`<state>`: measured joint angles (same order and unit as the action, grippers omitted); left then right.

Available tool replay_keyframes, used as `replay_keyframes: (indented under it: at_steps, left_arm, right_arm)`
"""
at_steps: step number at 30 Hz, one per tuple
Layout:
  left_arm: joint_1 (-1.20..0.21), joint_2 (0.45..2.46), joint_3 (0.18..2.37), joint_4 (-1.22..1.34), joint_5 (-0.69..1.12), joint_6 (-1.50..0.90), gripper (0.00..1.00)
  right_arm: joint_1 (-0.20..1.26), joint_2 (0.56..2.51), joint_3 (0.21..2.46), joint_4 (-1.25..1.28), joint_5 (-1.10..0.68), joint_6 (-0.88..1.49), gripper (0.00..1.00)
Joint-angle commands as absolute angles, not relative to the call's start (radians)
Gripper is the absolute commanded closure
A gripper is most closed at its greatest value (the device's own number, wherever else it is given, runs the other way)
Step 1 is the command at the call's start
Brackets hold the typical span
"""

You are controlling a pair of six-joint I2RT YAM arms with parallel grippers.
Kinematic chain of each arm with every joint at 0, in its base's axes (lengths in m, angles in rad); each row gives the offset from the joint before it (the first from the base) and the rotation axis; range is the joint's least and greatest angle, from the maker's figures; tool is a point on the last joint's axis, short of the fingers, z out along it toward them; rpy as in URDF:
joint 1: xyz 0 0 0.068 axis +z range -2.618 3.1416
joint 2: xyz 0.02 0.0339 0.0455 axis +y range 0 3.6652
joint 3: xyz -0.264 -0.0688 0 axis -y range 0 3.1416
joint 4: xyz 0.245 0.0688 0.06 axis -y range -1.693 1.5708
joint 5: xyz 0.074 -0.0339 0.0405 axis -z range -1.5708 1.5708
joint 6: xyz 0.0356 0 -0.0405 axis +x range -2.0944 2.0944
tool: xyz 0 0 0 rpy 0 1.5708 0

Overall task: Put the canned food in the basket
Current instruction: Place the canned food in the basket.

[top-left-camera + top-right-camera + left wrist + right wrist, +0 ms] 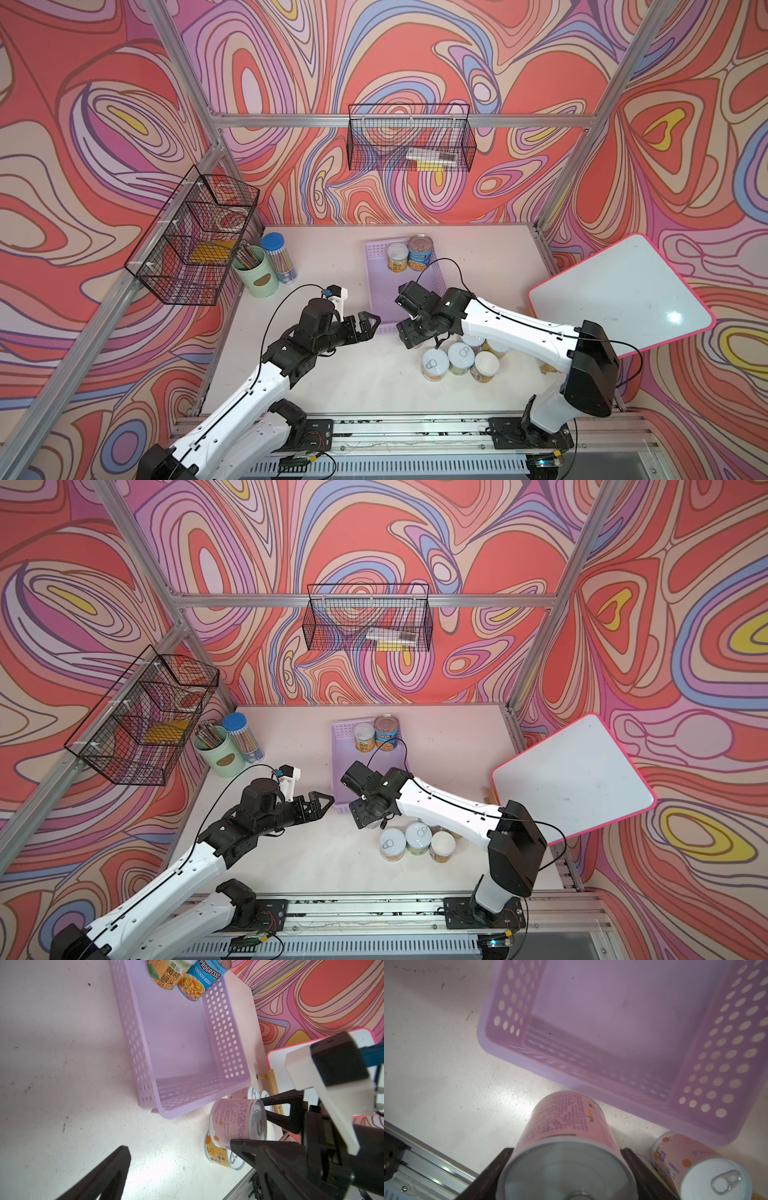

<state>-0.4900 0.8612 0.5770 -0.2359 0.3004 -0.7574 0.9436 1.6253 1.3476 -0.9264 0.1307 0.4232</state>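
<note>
Mint-green pen cup just beside blue-lidded pencil jar; black wire basket on the left rail, another wire basket on the back rail; pink-edged white board on the right.

A: What's in the basket?
B: At its far end, the taller can right of the short can.
A: The others?
B: Clustered cans on the table, near-right of the basket; the held can between.

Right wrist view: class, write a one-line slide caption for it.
Right tool grips a pink-labelled can just outside the lilac basket, another pastel can close by.
</note>
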Motion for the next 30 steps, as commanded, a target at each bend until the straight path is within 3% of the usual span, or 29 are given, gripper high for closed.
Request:
replay_keyframes:
  at_steps: [1,9,22,30]
  left_arm:
    - [-0.479,0.874,0.623,-0.249,0.263,-0.724,0.01]
    - [-0.416,0.948,0.657,-0.200,0.272,-0.722,0.01]
    - [-0.266,0.986,0.684,-0.130,0.320,-0.749,0.01]
    - [-0.252,1.013,0.742,-0.123,0.216,-0.719,0.01]
  right_arm:
    - [0.947,1.610,1.428,-0.904,0.180,0.394,0.39]
    - [0.928,1.730,1.589,-0.903,0.246,0.285,0.40]
    - [0.811,2.010,1.873,-0.832,0.174,0.060,0.41]
    - [0.765,2.168,2.054,-0.842,0.161,-0.055,0.39]
